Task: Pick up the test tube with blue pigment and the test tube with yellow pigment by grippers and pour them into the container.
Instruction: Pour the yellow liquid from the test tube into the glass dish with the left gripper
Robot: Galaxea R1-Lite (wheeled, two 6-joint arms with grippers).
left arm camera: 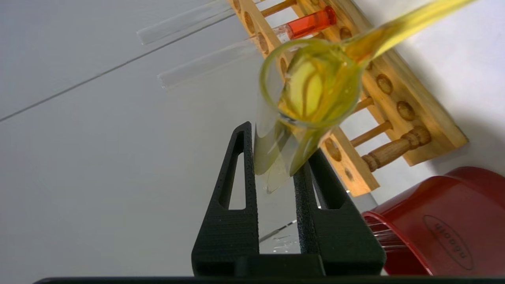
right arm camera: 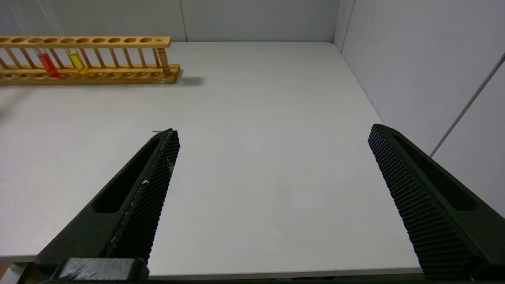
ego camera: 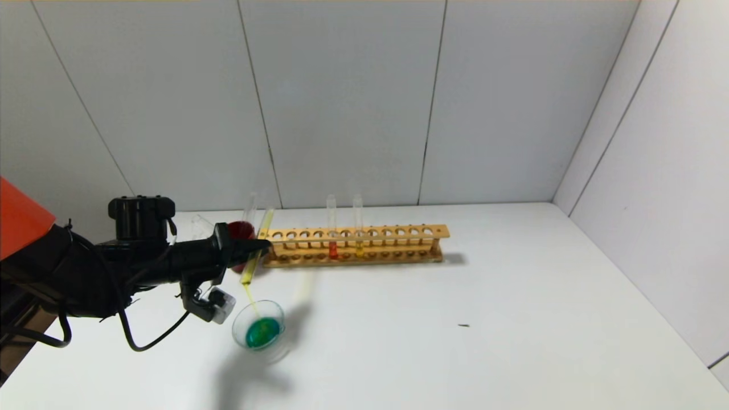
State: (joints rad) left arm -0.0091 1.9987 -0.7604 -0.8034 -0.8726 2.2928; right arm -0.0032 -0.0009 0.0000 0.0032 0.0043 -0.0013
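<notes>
Left gripper (ego camera: pixel 259 246) reaches in from the left side of the white table (ego camera: pixel 455 341), its fingers (left arm camera: pixel 236 189) pinching the test tube with yellow pigment (ego camera: pixel 257 247) partway along its length. Tube is tipped, mouth low, base up toward the wall. A thin yellow stream leaves the mouth and drops into the container (ego camera: pixel 259 324), which sits on the table just below and toward the front of the gripper. Liquid pooled in the dish reads green-teal.

From the left wrist camera the tube mouth faces the lens, yellow liquid filling it and running out.

Dark red cup (ego camera: pixel 240 232) stands right behind the gripper, at the left end of the wooden rack (ego camera: pixel 364 246); clear glass tubes lean up out of it. No tube with blue liquid is visible anywhere. Rack runs along the back of the table and holds two upright tubes: a red-orange tube (ego camera: pixel 332 228) and beside it a second yellowish tube (ego camera: pixel 358 226).

Right gripper (right arm camera: pixel 272 157) shows only in its own wrist camera, hanging above bare table well to the right of the rack, fingers spread wide, nothing between them.
</notes>
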